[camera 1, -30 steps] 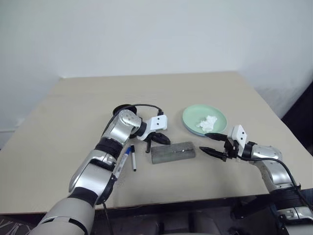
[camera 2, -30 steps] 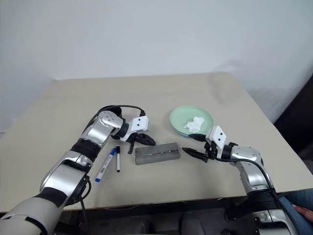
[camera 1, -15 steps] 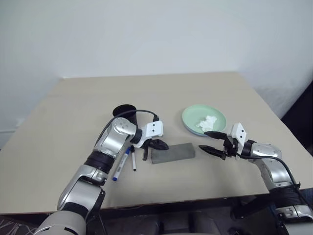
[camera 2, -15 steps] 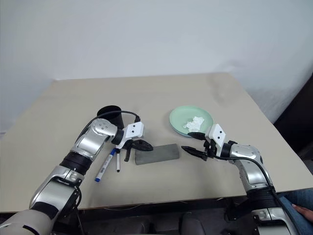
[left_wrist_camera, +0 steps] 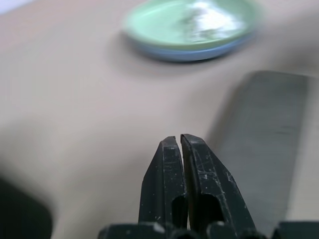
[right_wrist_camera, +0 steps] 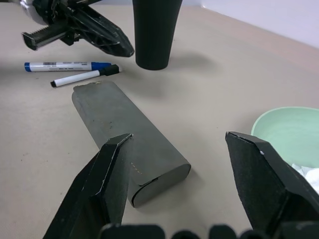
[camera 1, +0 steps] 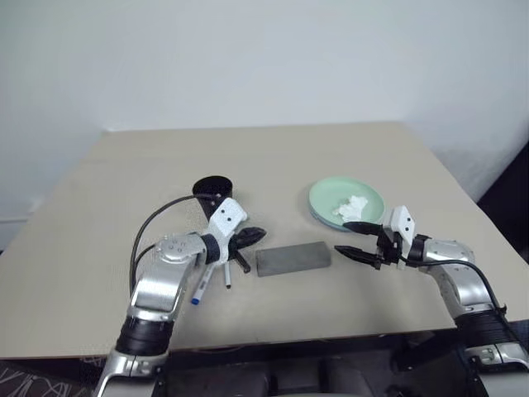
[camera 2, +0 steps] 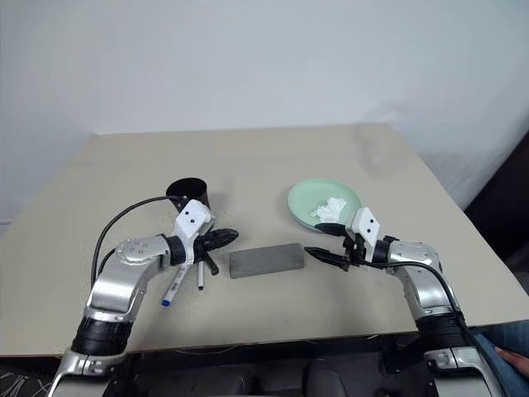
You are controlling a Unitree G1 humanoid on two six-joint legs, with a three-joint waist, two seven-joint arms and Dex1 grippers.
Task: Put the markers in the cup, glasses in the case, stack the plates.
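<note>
The grey case lies closed at the table's middle; the glasses are hidden. My left gripper is shut with nothing in it and hovers just left of the case, in front of the black cup. Under that wrist lie the two markers, blue-capped and black-capped. The mint green plate sits on the light blue plate at the right. My right gripper stands open and empty between the case's right end and the plates, its fingers wide apart.
A crumpled white tissue lies in the green plate. A black cable loops off my left wrist over the table. The tan table stretches back to a white wall, with its front edge near my arms.
My left arm has pulled back to the left, away from the case's left end, and its wrist has turned. The cup now shows in part. My right gripper has stayed put.
</note>
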